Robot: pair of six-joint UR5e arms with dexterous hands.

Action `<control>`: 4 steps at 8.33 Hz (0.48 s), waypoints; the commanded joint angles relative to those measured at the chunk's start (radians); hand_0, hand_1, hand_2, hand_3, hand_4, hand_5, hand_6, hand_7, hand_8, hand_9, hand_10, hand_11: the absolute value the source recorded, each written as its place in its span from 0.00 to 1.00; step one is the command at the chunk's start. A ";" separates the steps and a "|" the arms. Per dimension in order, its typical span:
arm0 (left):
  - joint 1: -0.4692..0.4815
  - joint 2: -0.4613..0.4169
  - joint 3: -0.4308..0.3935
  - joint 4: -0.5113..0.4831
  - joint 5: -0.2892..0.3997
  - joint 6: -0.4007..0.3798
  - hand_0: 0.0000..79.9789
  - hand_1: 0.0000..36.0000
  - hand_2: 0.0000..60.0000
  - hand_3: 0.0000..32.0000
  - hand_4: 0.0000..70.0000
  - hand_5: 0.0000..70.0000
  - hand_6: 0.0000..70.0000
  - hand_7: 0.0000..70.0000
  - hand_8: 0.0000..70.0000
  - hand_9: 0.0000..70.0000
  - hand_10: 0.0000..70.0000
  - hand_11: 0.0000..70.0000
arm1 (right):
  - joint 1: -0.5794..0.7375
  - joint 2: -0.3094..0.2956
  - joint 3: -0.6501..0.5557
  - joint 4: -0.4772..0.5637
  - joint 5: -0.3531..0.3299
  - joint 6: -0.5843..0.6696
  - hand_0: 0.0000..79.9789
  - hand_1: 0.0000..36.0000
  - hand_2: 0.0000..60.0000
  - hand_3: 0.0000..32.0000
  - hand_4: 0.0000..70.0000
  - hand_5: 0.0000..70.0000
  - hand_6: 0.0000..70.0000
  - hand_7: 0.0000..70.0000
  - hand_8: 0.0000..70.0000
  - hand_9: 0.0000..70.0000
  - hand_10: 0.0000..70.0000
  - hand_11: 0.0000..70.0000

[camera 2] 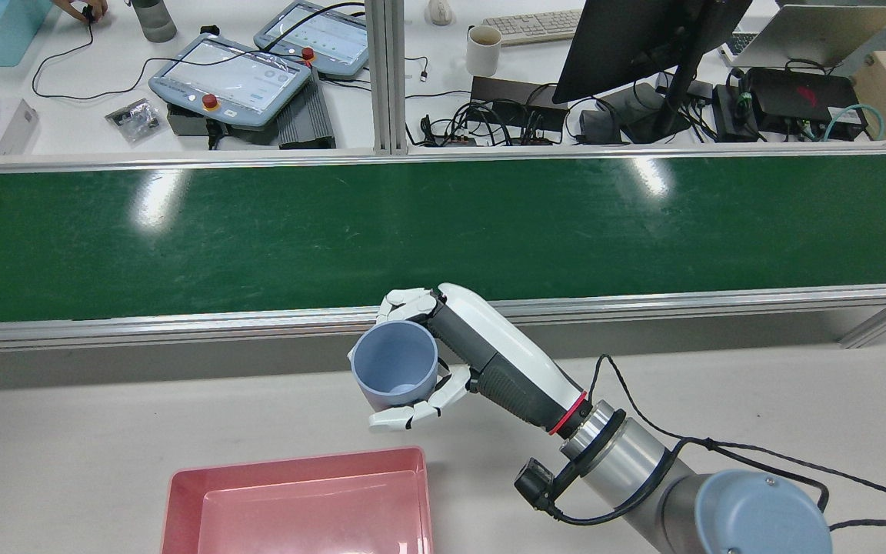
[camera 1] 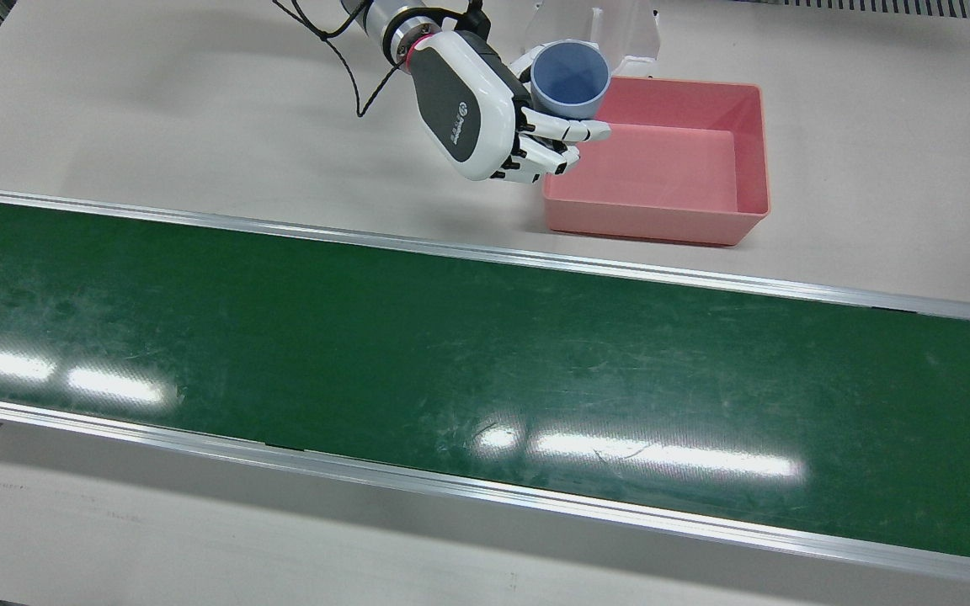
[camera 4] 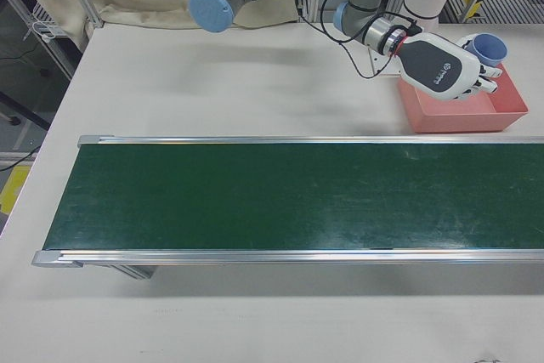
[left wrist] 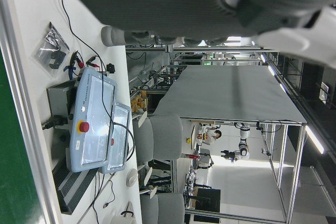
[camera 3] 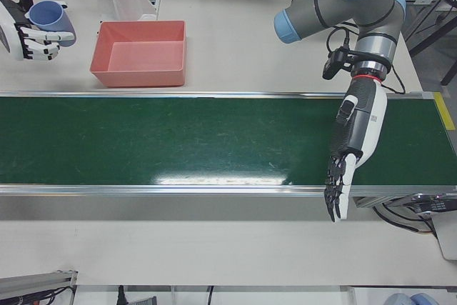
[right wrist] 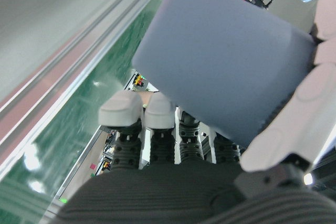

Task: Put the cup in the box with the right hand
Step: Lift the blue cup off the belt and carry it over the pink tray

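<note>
My right hand (camera 1: 485, 114) is shut on a light blue cup (camera 1: 570, 80) and holds it upright in the air, just beyond the edge of the pink box (camera 1: 708, 223). In the rear view the cup (camera 2: 394, 371) hangs above the table, behind the box's far right corner (camera 2: 297, 469). The right hand view shows the cup's wall (right wrist: 220, 66) pressed between my fingers (right wrist: 122, 108). The right-front view shows the cup (camera 4: 489, 47) near the box's right end. My left hand (camera 3: 350, 155) hangs open, fingers straight, over the green belt's near edge, far from the box (camera 3: 114, 76).
A green conveyor belt (camera 1: 451, 362) with metal rails runs across the table between the box and the operators' side. A white post is behind the box. Teach pendants (camera 2: 228, 77), a monitor and cables lie on the desk beyond the belt.
</note>
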 commanded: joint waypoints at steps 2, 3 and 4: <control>0.000 0.000 0.000 0.000 0.000 0.000 0.00 0.00 0.00 0.00 0.00 0.00 0.00 0.00 0.00 0.00 0.00 0.00 | -0.095 0.008 0.001 0.005 -0.007 -0.071 0.49 0.37 1.00 0.00 0.96 0.21 0.56 1.00 1.00 1.00 0.93 1.00; 0.000 0.000 0.000 0.000 0.000 0.000 0.00 0.00 0.00 0.00 0.00 0.00 0.00 0.00 0.00 0.00 0.00 0.00 | -0.099 0.012 0.001 0.006 -0.007 -0.069 0.46 0.36 1.00 0.00 0.86 0.21 0.55 1.00 1.00 1.00 0.93 1.00; 0.000 0.000 0.000 0.000 0.000 0.000 0.00 0.00 0.00 0.00 0.00 0.00 0.00 0.00 0.00 0.00 0.00 0.00 | -0.104 0.012 0.001 0.006 -0.007 -0.071 0.47 0.33 1.00 0.00 0.73 0.19 0.49 1.00 0.91 1.00 0.86 1.00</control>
